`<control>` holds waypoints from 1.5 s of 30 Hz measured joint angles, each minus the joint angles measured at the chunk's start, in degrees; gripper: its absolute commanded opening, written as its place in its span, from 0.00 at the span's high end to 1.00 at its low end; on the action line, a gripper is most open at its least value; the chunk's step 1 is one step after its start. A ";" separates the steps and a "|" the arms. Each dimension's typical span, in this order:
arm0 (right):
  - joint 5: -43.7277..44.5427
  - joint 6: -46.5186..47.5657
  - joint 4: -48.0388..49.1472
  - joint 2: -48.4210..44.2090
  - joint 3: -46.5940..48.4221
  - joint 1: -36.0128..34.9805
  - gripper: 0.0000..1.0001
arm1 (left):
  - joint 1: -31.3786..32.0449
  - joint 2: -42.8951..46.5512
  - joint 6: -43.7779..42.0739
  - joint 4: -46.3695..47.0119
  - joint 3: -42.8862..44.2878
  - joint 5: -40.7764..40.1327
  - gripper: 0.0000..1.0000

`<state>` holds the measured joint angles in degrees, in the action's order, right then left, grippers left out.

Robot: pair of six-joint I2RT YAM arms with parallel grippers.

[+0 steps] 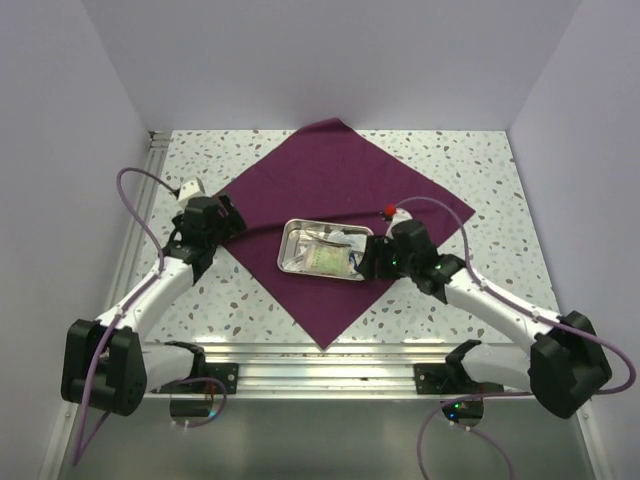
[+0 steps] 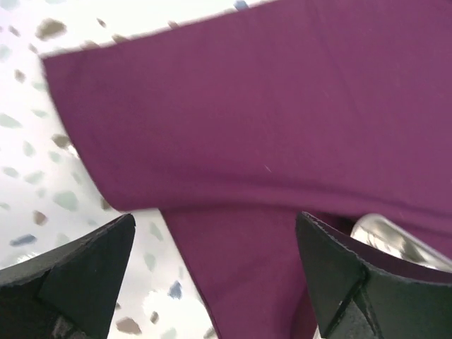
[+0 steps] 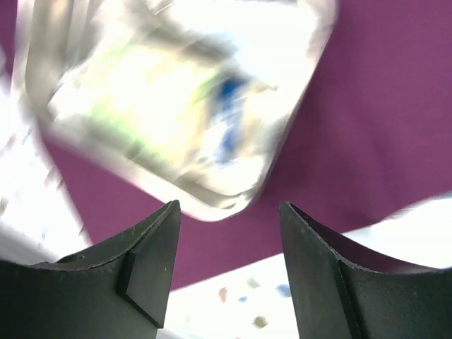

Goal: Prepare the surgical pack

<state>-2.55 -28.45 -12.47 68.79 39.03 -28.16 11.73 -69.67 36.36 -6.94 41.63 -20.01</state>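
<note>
The purple-maroon cloth [image 1: 340, 190] lies spread flat as a diamond on the speckled table. A shiny steel tray [image 1: 325, 249] holding white sachets sits on its middle. My left gripper [image 1: 222, 222] is open and empty at the cloth's left corner; in the left wrist view a folded-over edge of cloth [image 2: 282, 127] lies between and beyond the fingers [image 2: 85, 272]. My right gripper [image 1: 372, 256] is open and empty at the tray's right end; the right wrist view shows the blurred tray [image 3: 176, 99] just ahead of the fingers [image 3: 141, 265].
White walls close in the table on the left, back and right. An aluminium rail [image 1: 330, 365] runs along the near edge between the arm bases. Speckled tabletop [image 1: 480, 170] shows around the cloth.
</note>
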 measured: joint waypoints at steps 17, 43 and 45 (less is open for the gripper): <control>18.34 -7.30 -4.96 13.11 5.51 -43.25 0.32 | 1.81 17.66 1.14 12.04 -17.11 11.06 0.00; 22.38 -12.37 -7.50 17.62 4.98 -48.19 1.00 | 1.81 17.49 1.51 16.06 -20.52 11.52 0.00; 21.99 -12.59 -8.68 16.09 4.55 -49.29 1.00 | 1.81 17.00 1.51 16.24 -20.52 11.74 0.00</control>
<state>19.44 -41.04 -21.15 84.88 43.57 -77.45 13.54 -52.66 37.87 9.30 21.10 -8.27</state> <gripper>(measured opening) 0.014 0.997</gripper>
